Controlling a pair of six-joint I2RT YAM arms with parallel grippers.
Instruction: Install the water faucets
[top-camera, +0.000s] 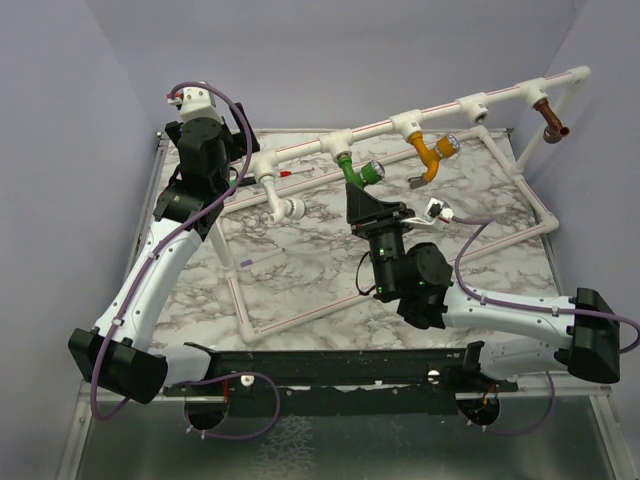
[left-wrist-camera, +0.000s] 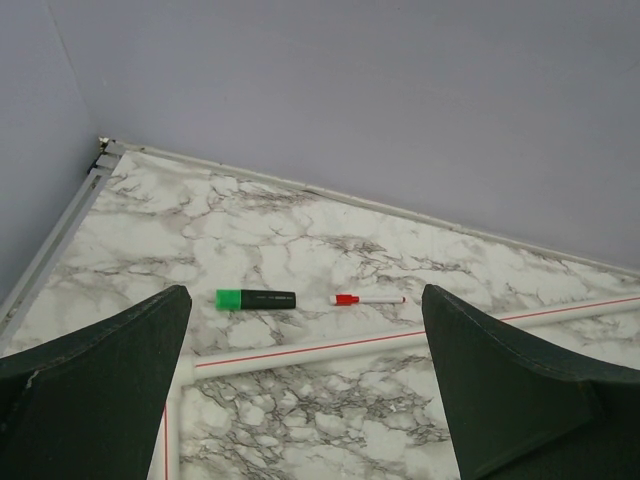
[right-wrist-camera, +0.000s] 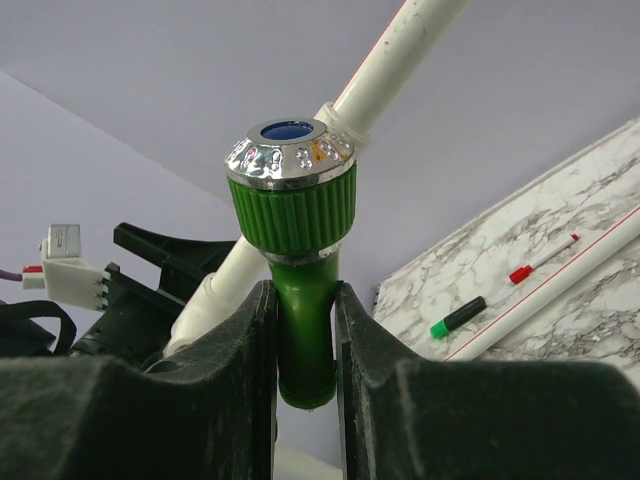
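Right pincer (right-wrist-camera: 305, 320) clamping green faucet (right-wrist-camera: 292, 205), green-capped marker (left-wrist-camera: 256, 298), label too small to read

I count four taps in all: one white tap (top-camera: 290, 208), one green tap (top-camera: 361, 172), one orange-yellow tap (top-camera: 432, 152) and one brown tap (top-camera: 553, 118). Three pens lie on the counter (left-wrist-camera: 300, 230): one green pen (left-wrist-camera: 256, 298), one thin pen with a red cap (left-wrist-camera: 367, 299) and one thin pen with a purple-blue end. I have two hands, a left hand (left-wrist-camera: 305, 300) and a right hand (right-wrist-camera: 305, 330)
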